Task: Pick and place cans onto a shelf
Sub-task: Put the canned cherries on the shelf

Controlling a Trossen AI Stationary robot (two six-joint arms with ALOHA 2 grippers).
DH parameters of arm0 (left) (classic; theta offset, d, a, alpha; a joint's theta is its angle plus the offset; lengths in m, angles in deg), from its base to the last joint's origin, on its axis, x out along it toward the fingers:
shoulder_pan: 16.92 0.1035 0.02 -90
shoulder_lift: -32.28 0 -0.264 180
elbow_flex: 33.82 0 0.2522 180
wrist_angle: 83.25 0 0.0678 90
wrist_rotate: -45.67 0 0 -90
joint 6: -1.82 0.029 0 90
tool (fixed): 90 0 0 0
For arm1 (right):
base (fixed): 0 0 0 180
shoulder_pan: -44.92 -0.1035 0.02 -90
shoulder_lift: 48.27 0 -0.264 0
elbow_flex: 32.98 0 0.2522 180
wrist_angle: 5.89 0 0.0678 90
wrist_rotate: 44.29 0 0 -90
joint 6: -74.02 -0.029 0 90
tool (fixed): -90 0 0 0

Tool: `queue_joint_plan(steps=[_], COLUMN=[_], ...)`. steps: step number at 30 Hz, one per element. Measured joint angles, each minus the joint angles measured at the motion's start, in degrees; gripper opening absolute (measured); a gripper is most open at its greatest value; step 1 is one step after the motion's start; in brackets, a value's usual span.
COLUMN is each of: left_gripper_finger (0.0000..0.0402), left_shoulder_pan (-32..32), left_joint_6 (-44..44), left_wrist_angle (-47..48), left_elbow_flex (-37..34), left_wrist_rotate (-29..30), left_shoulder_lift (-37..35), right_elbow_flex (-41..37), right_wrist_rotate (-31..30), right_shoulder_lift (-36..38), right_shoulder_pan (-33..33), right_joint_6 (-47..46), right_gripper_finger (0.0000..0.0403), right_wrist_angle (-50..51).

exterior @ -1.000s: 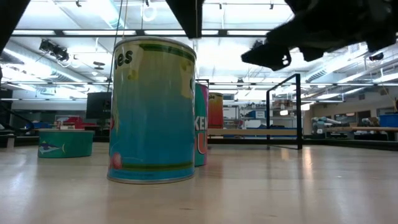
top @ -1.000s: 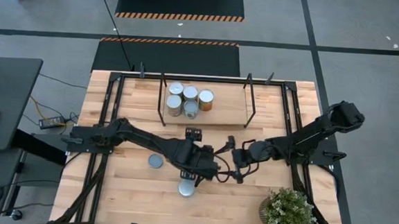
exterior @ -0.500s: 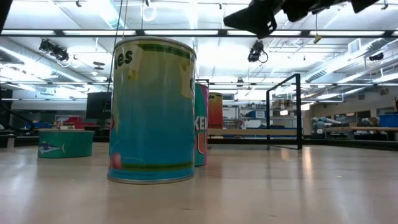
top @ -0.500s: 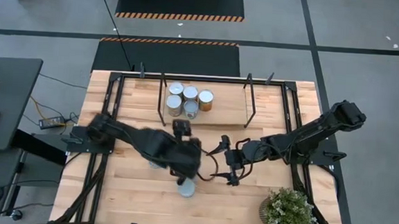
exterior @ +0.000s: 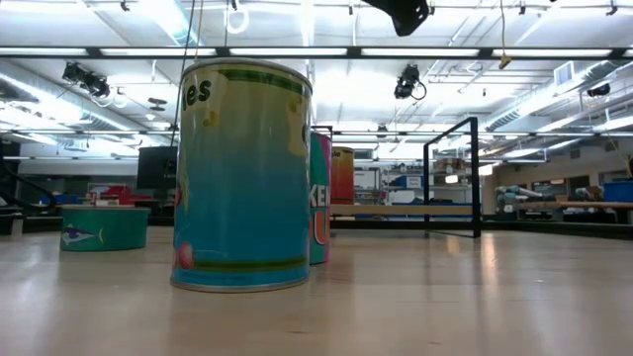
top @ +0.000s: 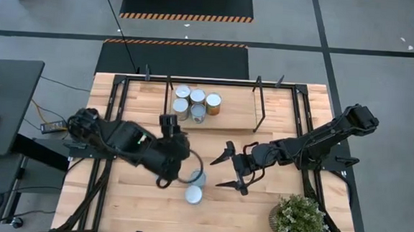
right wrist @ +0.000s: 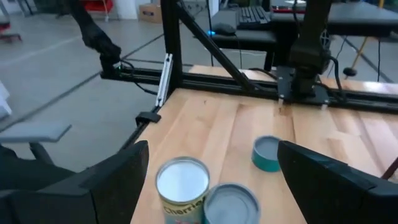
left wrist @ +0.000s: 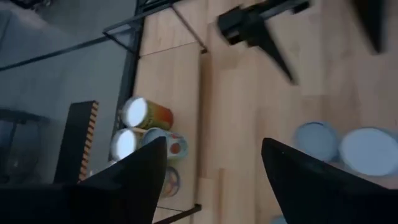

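Note:
Several cans (top: pixel 197 103) stand upright on the light-wood shelf (top: pixel 236 110) at the table's far side. On the table, a tall white-topped can (top: pixel 193 194) and a blue-grey-topped can (top: pixel 198 178) stand side by side on their bases; they also show in the right wrist view (right wrist: pixel 182 180) (right wrist: pixel 231 202). A flat teal can (right wrist: pixel 267 152) sits to their left; my left arm hides it from above. My left gripper (top: pixel 178 155) is open and empty, raised left of the two cans. My right gripper (top: pixel 225 169) is open wide and empty, just right of them.
A potted plant (top: pixel 298 219) stands at the near right corner. Black metal rails (top: pixel 114 96) run along the table's left and right sides. The shelf's black rod uprights (top: pixel 260 101) rise at its ends. The shelf's right half is bare wood.
My left gripper has drawn back from over the two near cans toward the table's left and risen, uncovering the blue-grey-topped can and covering the flat one. My right gripper has moved toward the table's left and risen. The cans have not moved.

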Motion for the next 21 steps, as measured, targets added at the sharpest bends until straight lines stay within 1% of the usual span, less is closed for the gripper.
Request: queue_joint_plan(steps=[1,3,7,10,14,17,21], left_gripper_finger=[0.0263,0.0255,0.0238,0.0224,0.0205,0.0193,0.0185], left_shoulder_pan=[-0.8,-2.1,-4.9,-6.3,-6.9,-7.8,-9.2], left_joint_6=[-0.3,-0.6,-1.2,-1.5,-1.7,-1.6,-1.2], left_wrist_angle=[-0.4,-2.5,-8.7,-14.3,-25.7,-34.4,-41.1], left_elbow_flex=[-0.8,-4.8,-18.8,-30.2,-43.3,-52.0,-62.1], left_wrist_rotate=[0.1,0.4,0.7,1.6,0.2,-0.7,-1.5], left_shoulder_lift=[-0.1,-0.4,-3.0,-7.7,-15.1,-21.4,-28.7], right_elbow_flex=[0.0,0.0,0.0,0.0,0.0,0.0,0.0], right_wrist_rotate=[0.0,0.0,0.1,0.0,-1.4,-4.2,-5.2], right_shoulder_lift=[0.0,0.0,0.0,0.0,0.0,0.0,0.0], right_shoulder_pan=[0.0,-0.2,-0.9,-1.5,-2.5,-2.9,-2.8], right_joint_6=[-1.0,-2.6,-3.4,-4.0,-5.2,-5.0,-5.4], right_gripper_finger=[0.0364,0.0364,0.0364,0.0364,0.0364,0.0364,0.0364], right_wrist_angle=[-0.1,-0.6,-1.6,-3.1,-3.5,-3.9,-4.0])
